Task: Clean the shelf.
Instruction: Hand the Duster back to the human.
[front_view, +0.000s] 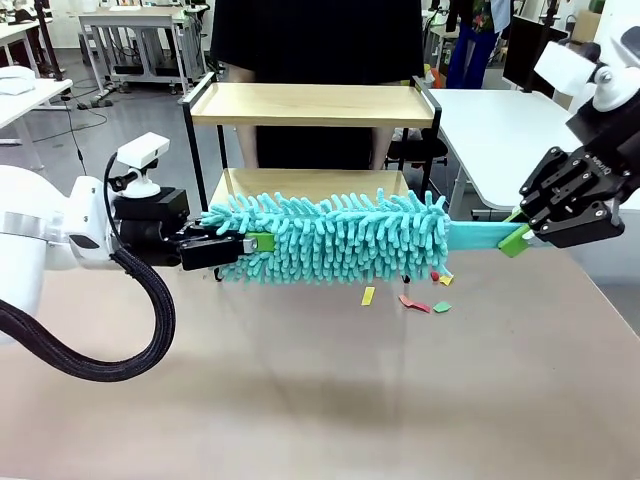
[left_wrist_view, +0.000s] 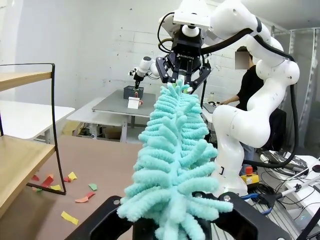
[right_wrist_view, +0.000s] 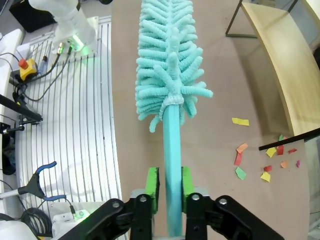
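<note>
Front: L gripper (front_view: 250, 243) clamped on teal duster (front_view: 335, 237) tip, R gripper (front_view: 519, 233) at its handle, shelf (front_view: 312, 105) behind w/ paper scraps (front_view: 420, 300) by its leg; L wrist: duster fluff fills jaws; R wrist: green pads (right_wrist_view: 152, 184) just beside the handle, grip unclear.

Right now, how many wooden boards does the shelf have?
2: the upper board at the frame's top, and the lower board beneath it, partly hidden behind the teal duster.
</note>
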